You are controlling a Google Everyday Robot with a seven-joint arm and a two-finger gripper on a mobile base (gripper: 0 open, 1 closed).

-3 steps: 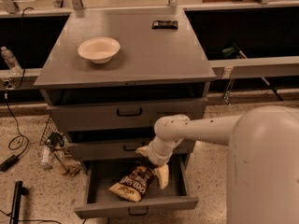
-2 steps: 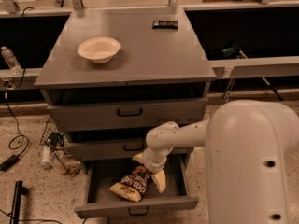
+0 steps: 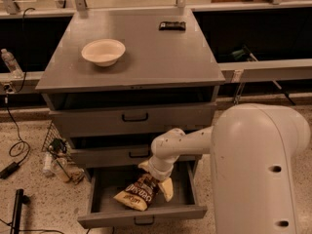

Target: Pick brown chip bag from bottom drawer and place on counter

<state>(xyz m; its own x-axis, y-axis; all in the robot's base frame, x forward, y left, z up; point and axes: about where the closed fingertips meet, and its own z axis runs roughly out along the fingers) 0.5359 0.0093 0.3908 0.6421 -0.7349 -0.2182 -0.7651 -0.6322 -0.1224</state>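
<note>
The bottom drawer [image 3: 141, 217], the lowest of three beneath the counter [image 3: 146, 62], is seen pulled out past the counter's front edge. The two drawers above it, the top drawer [image 3: 134, 117] and the middle drawer [image 3: 114, 155], are seen shut under that edge.

The chip bag [image 3: 134, 195] is found inside the open drawer, below the middle of the counter's front. It is laid flat and slanted, with its cream-yellow lower corner turned toward the drawer front and its dark brown upper end pointed up at the gripper.

The gripper [image 3: 154, 178] is lowered into the same drawer, under the counter's front edge and a little right of its middle. Its jaws are seen spread apart, one cream finger [image 3: 143, 165] shown on the far left side of the bag's upper end and the other on the near right side, so that this end is straddled. A firm squeeze on the bag is not shown.

The white arm [image 3: 187, 140] is reached in from the robot's body [image 3: 261, 169], which is placed below the counter's right front corner.

On the counter, a white bowl [image 3: 103, 51] is set on the left half, and a small black bar [image 3: 172, 26] is laid near the far right corner, well apart from the bowl.
</note>
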